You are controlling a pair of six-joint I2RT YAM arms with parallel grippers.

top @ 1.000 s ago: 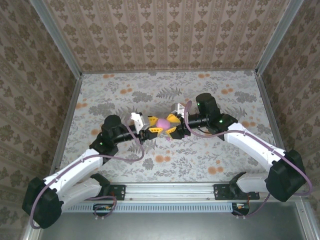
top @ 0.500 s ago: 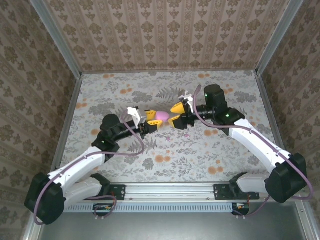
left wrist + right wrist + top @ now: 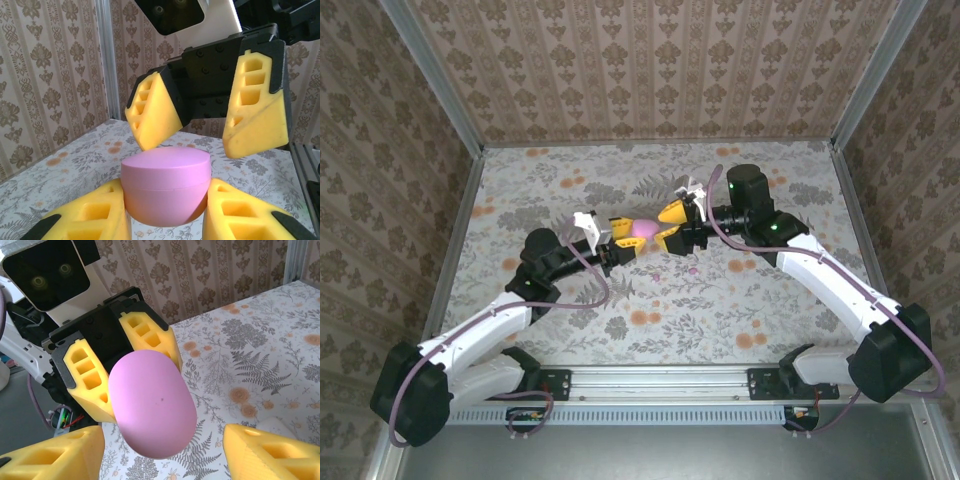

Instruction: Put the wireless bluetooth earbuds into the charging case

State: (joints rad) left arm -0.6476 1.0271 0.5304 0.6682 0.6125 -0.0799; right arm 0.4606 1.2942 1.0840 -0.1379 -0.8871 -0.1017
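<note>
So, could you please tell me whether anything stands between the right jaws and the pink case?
Nothing visible does: the pink case, clamped in the left jaws, faces the open right jaws with only air between them.

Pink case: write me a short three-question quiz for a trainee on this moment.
1. True or false: the right tool is shut on the pink case.
2. Which one grips the case? A) left tool B) right tool C) neither
3. Is the case open or closed?
Key: 1 false, its fingers stand wide apart; 2 A; 3 closed.
</note>
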